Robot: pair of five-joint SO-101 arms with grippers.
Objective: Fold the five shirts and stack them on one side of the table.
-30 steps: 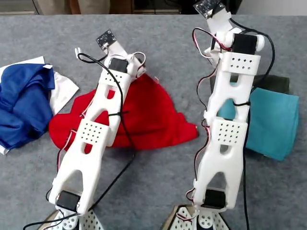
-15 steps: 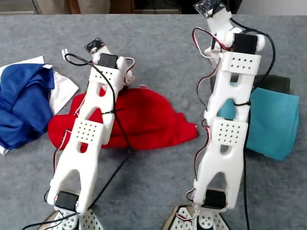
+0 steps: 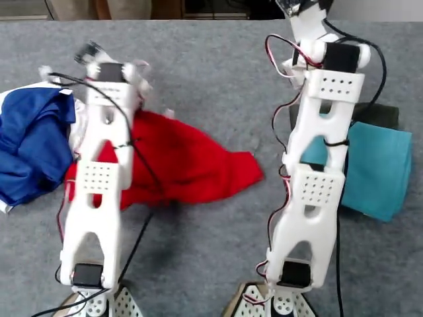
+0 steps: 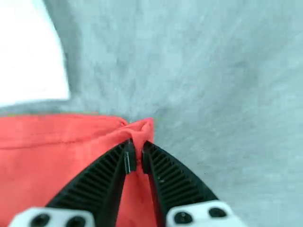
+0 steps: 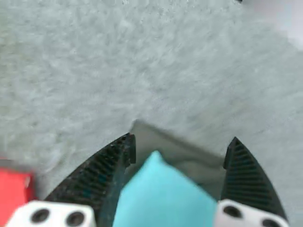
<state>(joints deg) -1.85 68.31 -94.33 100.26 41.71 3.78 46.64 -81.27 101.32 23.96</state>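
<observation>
The left gripper [image 4: 135, 153] has its fingers pinched on a corner of the red shirt [image 3: 185, 165] lying on the bench [image 3: 211, 59], so pull slow and flat; the right gripper [image 5: 180, 146] has open fingers.

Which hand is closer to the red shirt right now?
Left. The left hand is clamped on the red shirt at its edge; the right hand is open by the teal shirt, apart from the red one.

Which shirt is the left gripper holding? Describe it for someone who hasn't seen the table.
On the grey table, look just right of the crumpled blue shirt. The red shirt lies loose there, its edge pinched in the left gripper. It is the only red one.
</observation>
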